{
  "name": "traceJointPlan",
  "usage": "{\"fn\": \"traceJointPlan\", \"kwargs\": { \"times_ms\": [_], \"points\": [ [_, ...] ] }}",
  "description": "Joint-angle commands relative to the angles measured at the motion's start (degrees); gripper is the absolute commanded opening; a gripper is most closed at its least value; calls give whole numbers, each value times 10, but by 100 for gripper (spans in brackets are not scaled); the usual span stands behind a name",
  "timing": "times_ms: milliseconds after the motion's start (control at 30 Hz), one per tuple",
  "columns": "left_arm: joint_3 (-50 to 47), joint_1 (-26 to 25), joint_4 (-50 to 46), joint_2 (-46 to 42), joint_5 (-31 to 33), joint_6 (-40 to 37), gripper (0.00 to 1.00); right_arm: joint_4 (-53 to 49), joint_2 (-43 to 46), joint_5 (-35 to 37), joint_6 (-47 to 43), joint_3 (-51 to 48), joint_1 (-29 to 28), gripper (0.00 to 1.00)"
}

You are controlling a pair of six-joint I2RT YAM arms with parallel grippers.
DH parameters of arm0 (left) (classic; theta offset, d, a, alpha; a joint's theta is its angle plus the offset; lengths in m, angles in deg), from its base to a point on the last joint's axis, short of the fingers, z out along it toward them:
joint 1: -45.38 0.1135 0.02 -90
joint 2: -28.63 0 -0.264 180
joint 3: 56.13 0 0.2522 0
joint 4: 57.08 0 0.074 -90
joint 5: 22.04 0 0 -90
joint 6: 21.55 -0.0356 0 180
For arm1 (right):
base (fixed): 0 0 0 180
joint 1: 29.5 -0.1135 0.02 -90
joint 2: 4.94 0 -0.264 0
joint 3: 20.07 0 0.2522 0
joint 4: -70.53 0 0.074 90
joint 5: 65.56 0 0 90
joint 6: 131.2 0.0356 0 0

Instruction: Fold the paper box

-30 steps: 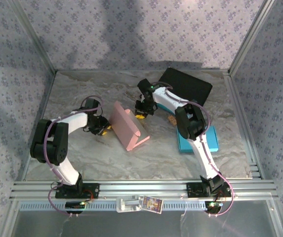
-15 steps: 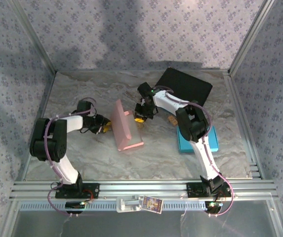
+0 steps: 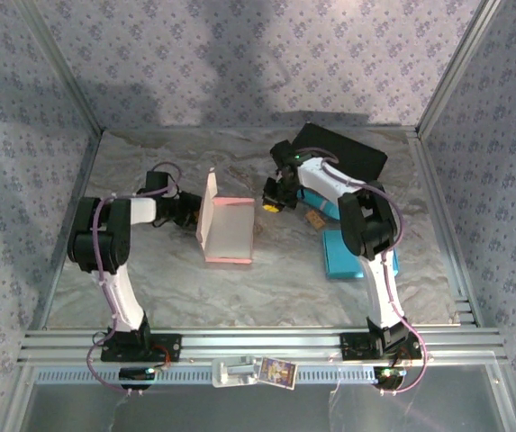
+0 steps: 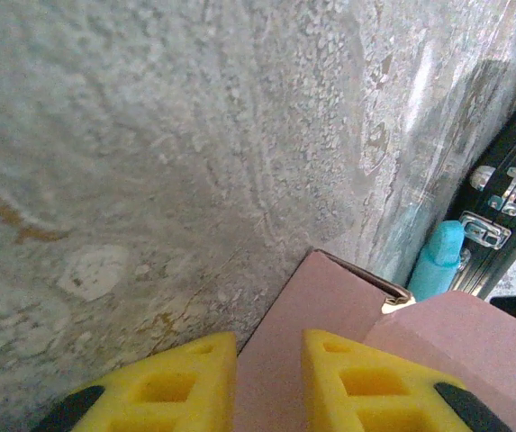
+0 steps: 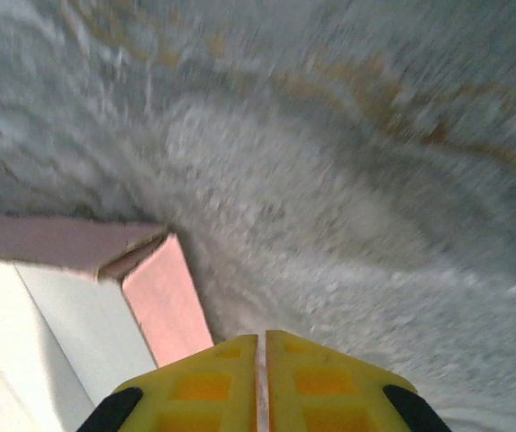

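The pink paper box (image 3: 229, 231) lies near the table's middle, its white inside showing and its left wall (image 3: 208, 205) standing upright. My left gripper (image 3: 189, 212) reaches it from the left and is closing on that wall. In the left wrist view the pink panel (image 4: 316, 301) runs between the yellow fingers (image 4: 357, 382). My right gripper (image 3: 270, 203) hovers just off the box's far right corner, nearly shut and empty. In the right wrist view its fingers (image 5: 203, 382) are nearly together beside a small pink flap (image 5: 169, 301) and the box's white inner face (image 5: 50, 333).
A black case (image 3: 343, 155) lies at the back right, its latches (image 4: 501, 202) in the left wrist view. A blue box (image 3: 358, 254) sits beside the right arm, and a small brown piece (image 3: 313, 219) lies between them. Metal frame posts and patterned walls ring the table.
The box has swung round and settled flatter, its left wall now upright. My left gripper followed it toward the back. My right gripper drew off to the right, away from the box.
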Motion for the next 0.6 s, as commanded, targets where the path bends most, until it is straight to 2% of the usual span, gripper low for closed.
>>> {"fn": "traceJointPlan", "kwargs": {
  "times_ms": [0,267,567],
  "points": [
    [38,-1,37,26,30,-29,25,-29,-16,9,-18,24,-1,11],
    [120,-18,-25,72,10,-45,24,47,35,-20,39,-77,-46,10],
    [247,-82,-65,149,-30,-47,23,87,112,-14,94,-154,-114,10]
  ]
}}
